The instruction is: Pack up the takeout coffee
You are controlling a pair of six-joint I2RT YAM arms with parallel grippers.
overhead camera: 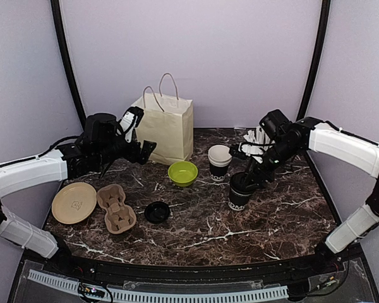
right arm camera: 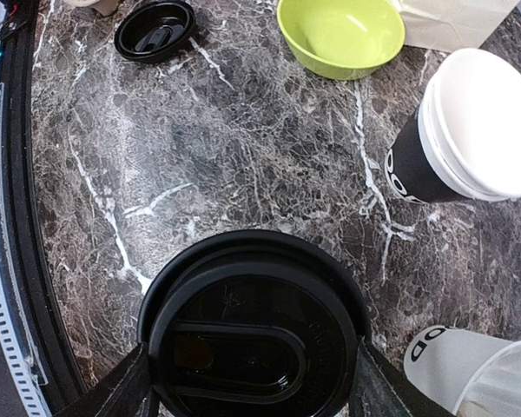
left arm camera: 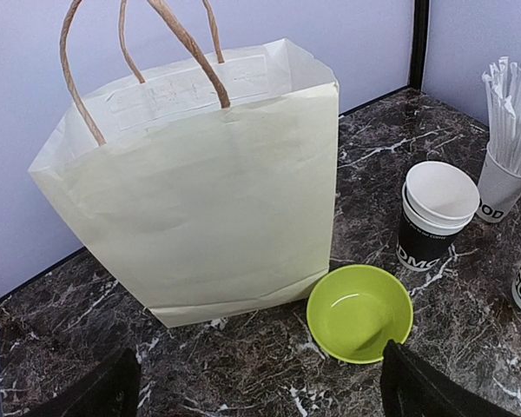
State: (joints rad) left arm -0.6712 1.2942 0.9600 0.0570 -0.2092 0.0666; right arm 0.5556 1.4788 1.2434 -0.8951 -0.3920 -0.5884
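Note:
One takeout coffee cup (overhead camera: 239,201), black with a black lid (right arm camera: 252,339), is held off the table right of centre. My right gripper (overhead camera: 246,181) (right arm camera: 247,387) sits over it, its fingers (right arm camera: 126,391) pressed against both sides of the lid. A second takeout coffee, open-topped with a white rim (overhead camera: 219,162) (right arm camera: 478,122) (left arm camera: 434,217), stands just behind it. My left gripper (overhead camera: 142,151) (left arm camera: 260,373) hangs open and empty in front of the cream paper bag (overhead camera: 167,126) (left arm camera: 208,191), above bare table.
A lime-green bowl (overhead camera: 182,172) (left arm camera: 359,311) sits between bag and cups. A loose black lid (overhead camera: 156,212) (right arm camera: 154,28), a cardboard cup carrier (overhead camera: 116,208) and a tan plate (overhead camera: 74,202) lie at front left. A white cup of straws (overhead camera: 258,142) (left arm camera: 504,187) stands behind the right gripper.

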